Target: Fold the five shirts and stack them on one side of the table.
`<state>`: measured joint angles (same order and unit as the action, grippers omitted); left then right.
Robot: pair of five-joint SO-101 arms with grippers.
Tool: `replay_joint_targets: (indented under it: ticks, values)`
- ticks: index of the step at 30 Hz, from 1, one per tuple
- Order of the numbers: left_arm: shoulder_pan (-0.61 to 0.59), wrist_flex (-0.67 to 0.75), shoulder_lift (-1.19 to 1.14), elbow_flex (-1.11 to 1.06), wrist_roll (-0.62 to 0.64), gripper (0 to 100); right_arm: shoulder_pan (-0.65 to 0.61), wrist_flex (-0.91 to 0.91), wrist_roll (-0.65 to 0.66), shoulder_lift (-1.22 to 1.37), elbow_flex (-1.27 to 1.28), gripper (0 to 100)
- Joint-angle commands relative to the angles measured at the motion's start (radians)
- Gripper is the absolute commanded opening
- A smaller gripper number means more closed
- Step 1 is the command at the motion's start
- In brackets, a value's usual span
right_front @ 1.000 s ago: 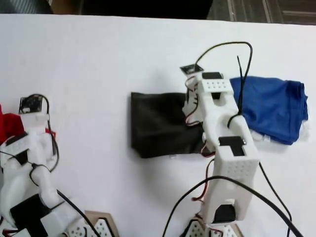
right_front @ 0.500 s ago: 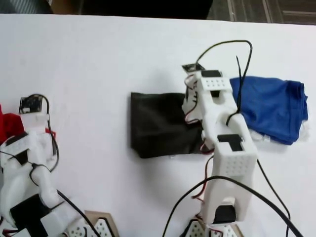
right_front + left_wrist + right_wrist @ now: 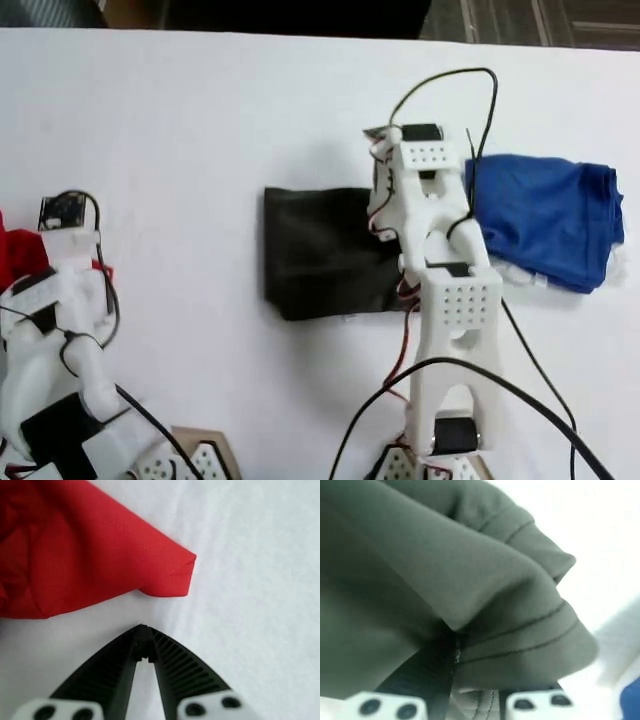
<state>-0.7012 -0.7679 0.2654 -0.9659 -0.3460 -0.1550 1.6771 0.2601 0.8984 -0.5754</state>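
White tabletop (image 3: 200, 120) carries your black shirt (image 3: 320, 255), folded at centre; your right gripper (image 3: 456, 652) pinches its edge beside the blue shirt (image 3: 545, 215). Your left gripper (image 3: 144, 630), closed on nothing, sits near the red shirt (image 3: 75, 555).

Looks like a robotics lab to me: a plain white table (image 3: 180, 110), two plastic arms (image 3: 455, 310) at its edge, wires (image 3: 440, 82) trailing loose.

The black shirt (image 3: 320, 255), blue shirt (image 3: 545, 220) and red shirt (image 3: 75, 550) are soft matt cloth. The table (image 3: 200, 120) is smooth, matt white. The right arm (image 3: 458, 320) is white plastic, the left gripper (image 3: 144, 631) ribbed black plastic.
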Motion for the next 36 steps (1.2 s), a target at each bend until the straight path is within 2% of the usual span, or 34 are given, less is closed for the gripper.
replay_joint_targets:
  ticks: [1,12,19,22,31,36]
  values:
    - [0.000,0.015,0.003,0.010,0.008,3,-0.036,0.001,0.043,0.010,-0.011,2.2]
    - [0.000,0.017,0.003,0.010,0.008,3,-0.035,0.031,0.195,-0.378,-0.005,2.2]
    - [0.000,0.017,0.003,0.010,0.008,3,-0.033,0.031,0.209,-0.541,0.138,2.2]
    - [0.000,0.017,0.003,0.010,0.008,3,-0.007,0.030,0.216,-0.601,0.166,2.2]
    - [0.000,0.017,0.003,0.010,0.008,3,0.168,0.030,0.373,-0.754,0.166,2.2]
    - [0.000,0.017,0.003,0.010,0.008,3,0.222,0.030,0.425,-0.812,0.164,2.2]
